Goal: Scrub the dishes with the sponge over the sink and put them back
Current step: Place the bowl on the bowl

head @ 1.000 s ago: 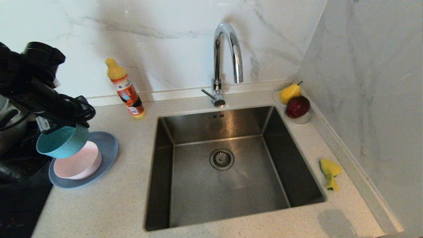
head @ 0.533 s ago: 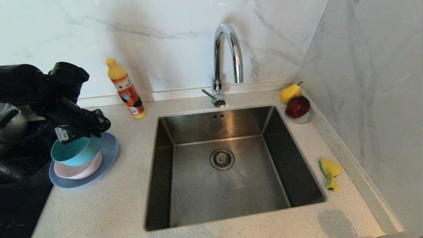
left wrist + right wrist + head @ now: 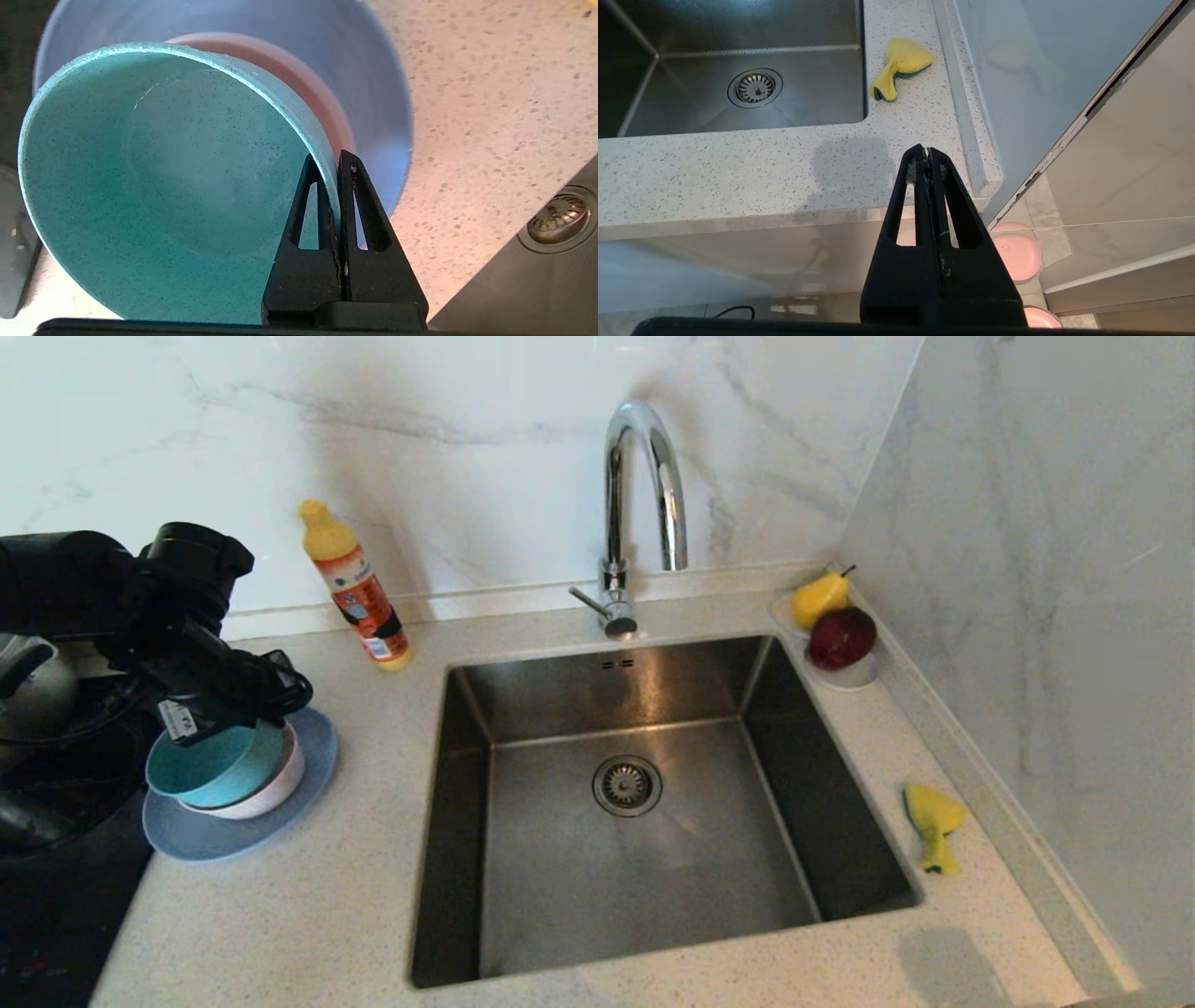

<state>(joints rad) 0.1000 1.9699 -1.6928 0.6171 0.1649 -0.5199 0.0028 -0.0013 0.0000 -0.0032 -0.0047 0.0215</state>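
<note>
My left gripper [image 3: 250,711] is shut on the rim of the teal bowl [image 3: 207,765], one finger inside the rim and one outside [image 3: 332,161]. The bowl [image 3: 154,186] sits slightly tilted in the pale pink dish [image 3: 278,786], which stands on the blue-grey plate [image 3: 303,807] on the counter left of the sink [image 3: 560,896]. The yellow sponge [image 3: 932,821] lies on the counter right of the sink, also seen from the right wrist [image 3: 901,65]. My right gripper [image 3: 928,151] hangs shut and empty above and just in front of the counter's front edge.
An orange detergent bottle [image 3: 359,588] stands behind the dishes, and the faucet [image 3: 639,504] rises behind the sink. A white saucer [image 3: 848,678] with a pear and an apple sits in the back right corner. A dark stovetop with a pot [image 3: 33,695] lies at far left.
My left gripper carried the teal bowl right and down, from tilted above the stack to nested in the pale pink dish. The right arm has not moved.
</note>
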